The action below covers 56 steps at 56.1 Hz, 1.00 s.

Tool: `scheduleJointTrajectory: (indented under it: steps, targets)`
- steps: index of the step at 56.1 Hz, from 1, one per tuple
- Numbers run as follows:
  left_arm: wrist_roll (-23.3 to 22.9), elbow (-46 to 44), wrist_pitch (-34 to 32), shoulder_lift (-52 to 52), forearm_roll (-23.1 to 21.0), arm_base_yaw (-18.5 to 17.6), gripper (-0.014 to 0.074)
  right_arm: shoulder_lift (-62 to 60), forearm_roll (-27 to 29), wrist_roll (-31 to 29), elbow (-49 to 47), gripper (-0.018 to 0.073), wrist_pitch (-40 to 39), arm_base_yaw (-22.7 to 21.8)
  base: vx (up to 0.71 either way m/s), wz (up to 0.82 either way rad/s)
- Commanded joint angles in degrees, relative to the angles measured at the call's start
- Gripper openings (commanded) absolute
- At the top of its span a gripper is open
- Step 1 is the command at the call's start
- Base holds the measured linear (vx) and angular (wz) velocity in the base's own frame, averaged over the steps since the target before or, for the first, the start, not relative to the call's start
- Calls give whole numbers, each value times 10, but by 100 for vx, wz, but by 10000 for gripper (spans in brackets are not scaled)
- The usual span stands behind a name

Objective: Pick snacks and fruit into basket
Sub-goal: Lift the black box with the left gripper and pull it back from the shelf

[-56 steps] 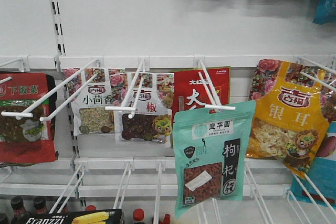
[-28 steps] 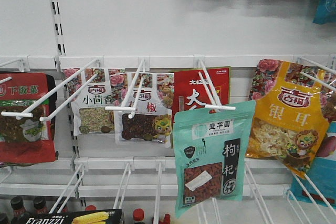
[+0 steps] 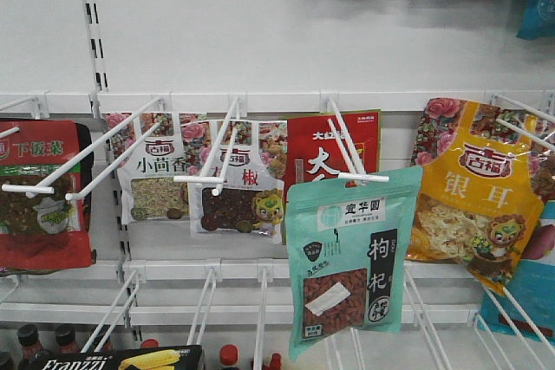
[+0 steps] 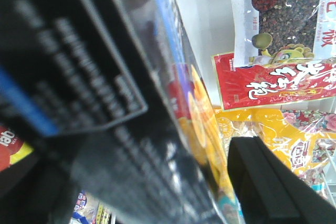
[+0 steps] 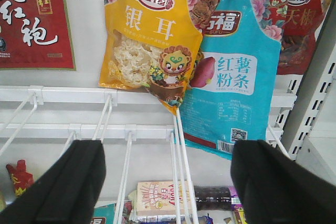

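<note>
Shelf wall (image 3: 260, 23): white backing with wire pegs (image 3: 217, 158) jutting out toward me; to my eye, a reach between them could snag a peg and shake the whole row
Dark box (image 4: 79, 87): fills the left and centre of the left wrist view, blurred and right up against the lens; it blinds that camera, and if it is only loosely caught it could slip
Blue pouch (image 5: 236, 77): upper right of the right wrist view, hanging behind the yellow one and overlapped by it; tugging either could drag its neighbour off too
Yellow pouch (image 5: 149, 40): upper centre of that view, tilted, its lower corner pointing down at the wires; glossy film, so a pinch may slide; pulled downward rather than along the peg, its hang hole could tear
Teal pouch (image 3: 347, 257): lower centre of the front view, hanging near the front tip of its peg; I'd call it the likeliest to be knocked loose
Right fingers (image 5: 79, 182): spread wide at the two lower corners; nothing between them, touching nothing; below the yellow pouch and apart from it
Left fingers (image 4: 273, 187): both show, lower left and lower right, just beside the dark box's edges; I cannot tell whether they pinch it
Basket: in none of these views
</note>
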Motion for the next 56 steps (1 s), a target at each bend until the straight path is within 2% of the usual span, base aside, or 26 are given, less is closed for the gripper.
scheduleJointTrajectory:
  steps: [1, 11, 27, 32, 38, 40, 45, 56]
  targets:
    - [-2, -18, -57, -1, -3, -5, 597, 5, -6, -4, -19, 567, -47, -2, 0, 0]
    - [-1, -18, -70, 2, -21, -5, 529, 5, -6, -4, -19, 567, -47, -2, 0, 0]
    - [0, -17, -80, -11, -21, -5, 383, 5, -6, -4, -19, 567, -47, -2, 0, 0]
    - [24, -17, -76, -37, -17, -5, 351, 5, -6, -4, -19, 567, -47, -2, 0, 0]
    - [115, -17, -59, -76, -20, -5, 321, 5, -6, -4, -19, 567, -47, -2, 0, 0]
    - [158, -17, -42, -94, -20, -5, 311, 5, -6, -4, -19, 567, -47, -2, 0, 0]
    - [230, -17, 15, -141, -20, -5, 295, 5, -6, -4, -19, 567, -47, -2, 0, 0]
    - [420, -18, 123, -266, -17, 37, 279, 5, -6, -4, -19, 567, -47, -2, 0, 0]
